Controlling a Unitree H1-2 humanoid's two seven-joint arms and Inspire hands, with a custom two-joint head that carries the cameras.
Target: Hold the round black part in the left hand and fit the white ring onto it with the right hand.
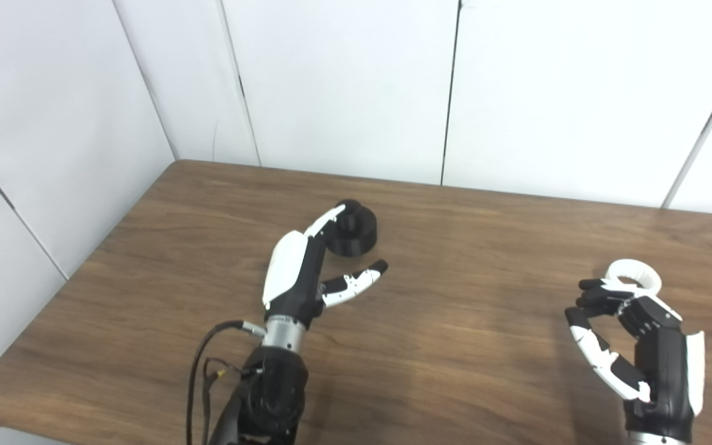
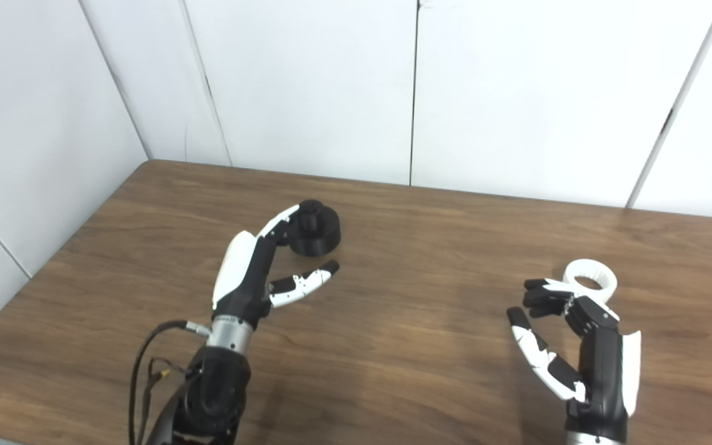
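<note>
Behind brown wooden table (image 1: 455, 321), seemingly panelled white walls (image 1: 343, 86).

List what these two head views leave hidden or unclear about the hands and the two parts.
- Left hand and black part: its fingers cover the part's left side in both views, so contact is unclear.
- White ring: the right hand hides its near edge, so I cannot tell whether the fingers touch it.
- Both forearms are cut off by the bottom edge.
- The black part's top detail is too dark to read.
</note>
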